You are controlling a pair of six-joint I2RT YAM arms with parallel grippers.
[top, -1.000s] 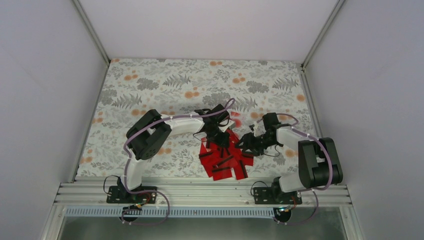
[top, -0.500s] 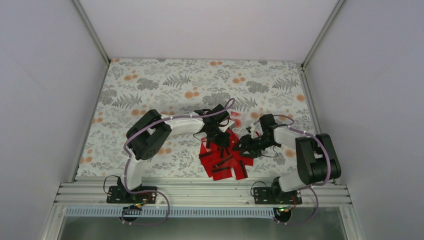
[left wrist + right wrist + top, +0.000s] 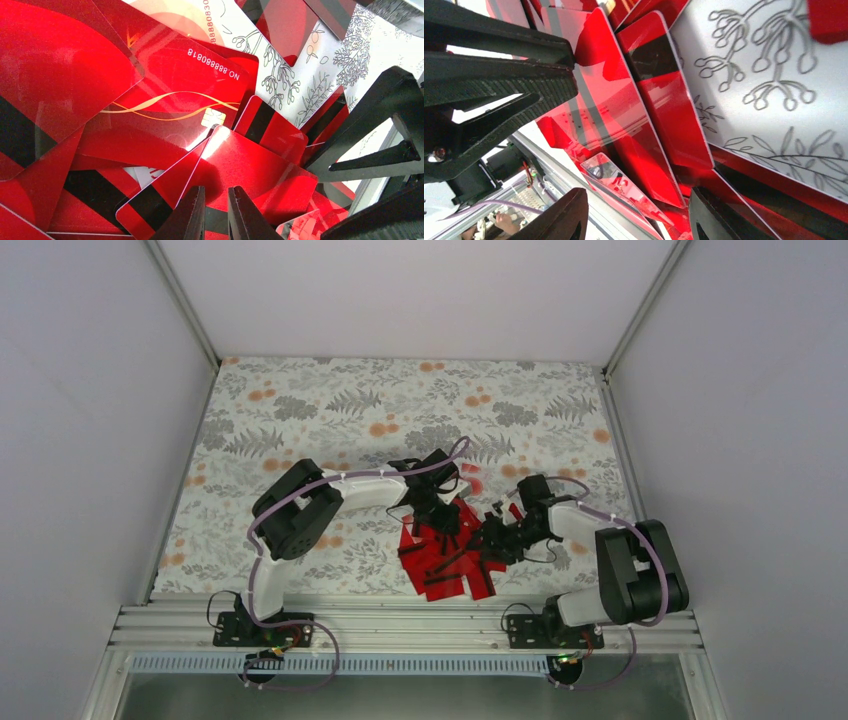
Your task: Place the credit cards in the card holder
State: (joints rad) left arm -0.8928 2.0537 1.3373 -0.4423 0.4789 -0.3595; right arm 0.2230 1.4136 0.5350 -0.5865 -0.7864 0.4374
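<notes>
The left gripper [image 3: 216, 192] hangs low over the heap of credit cards [image 3: 447, 558], which lies on the flowered cloth [image 3: 300, 410] between the two arms. Its fingers stand almost together with a thin gap; if they pinch anything, I cannot tell. The cards overlap flat, their long sides pointing many ways. The right gripper [image 3: 497, 536] stands with its fingers apart and empty at the heap's right border, so both arms are equally near — the cards lie just to its left. The card holder is not visible in any view — probably hidden.

A table cloth [image 3: 330, 400] printed with grey ferns and orange blossoms reaches every edge; a metal rail [image 3: 400, 625] runs along the near edge.
</notes>
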